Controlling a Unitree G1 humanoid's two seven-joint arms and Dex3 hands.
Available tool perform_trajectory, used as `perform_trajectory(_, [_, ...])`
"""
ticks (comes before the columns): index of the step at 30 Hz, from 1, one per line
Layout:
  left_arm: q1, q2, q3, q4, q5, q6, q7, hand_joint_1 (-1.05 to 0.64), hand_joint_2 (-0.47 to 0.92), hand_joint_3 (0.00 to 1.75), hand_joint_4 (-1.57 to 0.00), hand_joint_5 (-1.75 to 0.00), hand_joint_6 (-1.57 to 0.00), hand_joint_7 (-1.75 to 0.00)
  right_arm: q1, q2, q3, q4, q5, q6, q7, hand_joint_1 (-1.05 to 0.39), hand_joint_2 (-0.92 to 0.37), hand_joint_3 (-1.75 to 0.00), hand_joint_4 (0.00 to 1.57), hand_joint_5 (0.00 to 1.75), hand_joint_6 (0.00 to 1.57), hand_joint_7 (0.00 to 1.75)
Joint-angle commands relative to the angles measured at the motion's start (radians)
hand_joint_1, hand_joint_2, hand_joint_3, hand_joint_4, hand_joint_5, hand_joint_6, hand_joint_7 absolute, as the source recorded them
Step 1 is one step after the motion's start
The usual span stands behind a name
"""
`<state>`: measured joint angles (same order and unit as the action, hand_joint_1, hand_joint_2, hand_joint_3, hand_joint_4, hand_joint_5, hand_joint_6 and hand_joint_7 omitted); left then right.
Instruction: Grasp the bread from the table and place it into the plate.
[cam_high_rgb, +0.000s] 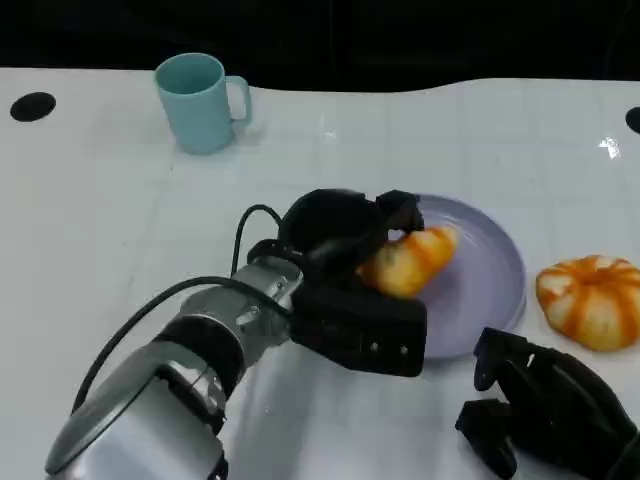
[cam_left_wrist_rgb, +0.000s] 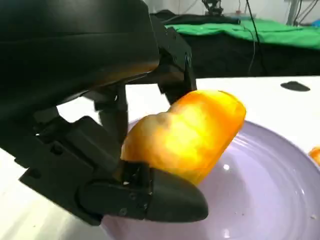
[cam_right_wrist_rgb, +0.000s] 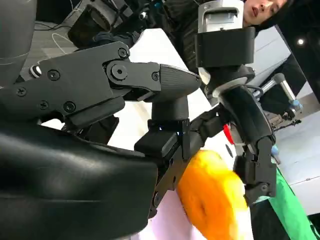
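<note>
On the white tabletop (cam_high_rgb: 100, 200), the left hand (cam_high_rgb: 345, 250) grasps the bread (cam_high_rgb: 410, 262) above the lilac plate (cam_high_rgb: 490, 270); right hand (cam_high_rgb: 545, 400) released at 5 o'clock.

The bread (cam_left_wrist_rgb: 187, 132) has a smooth, glossy golden crust. The plate (cam_left_wrist_rgb: 270, 195) is shiny lilac, like glazed ceramic or hard plastic, with fine ridges at the rim. The left hand (cam_high_rgb: 345, 250) is matt black plastic on a brushed silver metal forearm (cam_high_rgb: 190, 370). The worktop (cam_high_rgb: 120, 210) is white, smooth and slightly reflective. The mug (cam_high_rgb: 200, 100) is matt pale teal.
</note>
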<state>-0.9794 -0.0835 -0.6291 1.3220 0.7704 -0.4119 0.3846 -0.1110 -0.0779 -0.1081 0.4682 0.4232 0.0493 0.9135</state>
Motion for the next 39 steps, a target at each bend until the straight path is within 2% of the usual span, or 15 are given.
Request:
perform_trajectory(1, [-0.044, 0.014, -0.015, -0.005, 0.011, 0.046, -0.077, -1.05, 0.92, 0.46, 0.0, -1.05, 0.0, -0.21, -0.005, -0.013, -0.002, 0.015, -0.001, -0.025, 0.008, -0.55, -0.92, -0.51, 1.1, 1.75, 0.91, 1.72])
perform_trajectory(3, [-0.053, 0.013, -0.025, -0.005, 0.021, 0.074, -0.118, -1.05, 0.92, 0.52, 0.0, -0.35, 0.0, -0.04, -0.006, -0.011, -0.003, 0.017, 0.001, -0.025, 0.009, -0.54, -0.92, -0.52, 1.11, 1.75, 0.92, 1.73])
perform_trajectory(4, [-0.056, 0.013, -0.026, -0.005, 0.019, 0.084, -0.148, -1.05, 0.92, 0.53, 0.0, -0.14, 0.0, -0.02, -0.007, -0.011, -0.001, 0.016, -0.001, -0.028, 0.007, -0.54, -0.92, -0.53, 1.11, 1.75, 0.92, 1.74])
perform_trajectory(5, [-0.058, 0.014, -0.024, -0.007, 0.015, 0.088, -0.169, -1.05, 0.92, 0.55, 0.0, -0.07, 0.0, -0.01, -0.007, -0.011, -0.001, 0.015, 0.0, -0.025, 0.006, -0.55, -0.92, -0.53, 1.11, 1.75, 0.92, 1.74])
perform_trajectory(15, [-0.052, 0.052, -0.027, -0.043, 0.015, 0.083, -0.187, -1.05, 0.92, 0.65, 0.0, 0.0, 0.0, 0.0, -0.012, -0.014, -0.004, 0.026, 0.006, -0.018, 0.015, -0.55, -0.9, -0.53, 1.12, 1.75, 0.93, 1.75])
perform_trajectory(22, [-0.009, 0.122, 0.032, -0.099, -0.057, -0.013, -0.232, -1.05, 0.92, 0.6, -0.01, 0.0, 0.0, 0.0, -0.009, -0.01, -0.009, 0.018, 0.013, -0.01, 0.01, -0.55, -0.91, -0.55, 1.11, 1.75, 0.92, 1.74])
perform_trajectory(24, [0.032, 0.164, 0.068, -0.131, -0.101, -0.08, -0.238, -1.05, 0.92, 0.57, -0.15, -0.11, 0.0, 0.0, -0.007, -0.007, -0.012, 0.017, 0.023, 0.002, 0.015, -0.55, -0.89, -0.56, 1.11, 1.75, 0.94, 1.7])
perform_trajectory(26, [0.065, 0.192, 0.09, -0.157, -0.129, -0.127, -0.242, -1.05, 0.92, 0.54, -0.04, -0.85, 0.0, 0.0, -0.007, -0.007, -0.012, 0.015, 0.029, 0.01, 0.019, -0.55, -0.88, -0.56, 1.1, 1.75, 0.94, 1.69])
perform_trajectory(27, [0.076, 0.201, 0.096, -0.166, -0.136, -0.141, -0.242, -1.05, 0.92, 0.54, -0.02, -1.0, 0.0, 0.0, -0.006, -0.007, -0.013, 0.014, 0.032, 0.013, 0.02, -0.55, -0.88, -0.57, 1.1, 1.75, 0.94, 1.68])
perform_trajectory(31, [0.175, 0.225, 0.199, -0.185, -0.263, -0.309, -0.237, -1.05, 0.92, 0.49, 0.0, -1.38, -0.18, -0.15, 0.004, -0.011, -0.007, -0.006, 0.023, 0.015, 0.009, -0.56, -0.87, -0.57, 1.11, 1.75, 0.95, 1.68])
perform_trajectory(32, [0.196, 0.222, 0.23, -0.184, -0.302, -0.336, -0.253, -1.05, 0.92, 0.43, -0.2, -1.4, -0.31, -0.37, 0.005, -0.012, -0.006, -0.007, 0.02, 0.012, 0.009, -0.57, -0.88, -0.57, 1.11, 1.75, 0.94, 1.69])
perform_trajectory(34, [0.228, 0.213, 0.28, -0.181, -0.369, -0.375, -0.292, -1.05, 0.92, 0.37, -0.46, -1.27, -0.24, -0.87, 0.006, -0.015, -0.005, -0.008, 0.016, 0.006, 0.009, -0.57, -0.88, -0.56, 1.1, 1.75, 0.93, 1.69])
perform_trajectory(35, [0.241, 0.208, 0.302, -0.179, -0.401, -0.391, -0.313, -1.05, 0.92, 0.33, -0.71, -1.19, -0.36, -1.05, 0.007, -0.016, -0.005, -0.01, 0.013, 0.003, 0.008, -0.57, -0.89, -0.55, 1.1, 1.75, 0.93, 1.7])
perform_trajectory(36, [0.256, 0.2, 0.33, -0.176, -0.445, -0.411, -0.348, -1.05, 0.92, 0.3, -0.85, -1.1, -0.46, -1.08, 0.009, -0.017, -0.003, -0.011, 0.005, -0.009, 0.007, -0.57, -0.9, -0.54, 1.09, 1.75, 0.92, 1.7])
perform_trajectory(39, [0.297, 0.179, 0.409, -0.175, -0.567, -0.448, -0.467, -1.05, 0.92, 0.24, -1.23, -0.85, -0.86, -0.89, 0.009, -0.02, -0.002, -0.007, -0.001, -0.021, 0.011, -0.57, -0.92, -0.52, 1.09, 1.75, 0.9, 1.74])
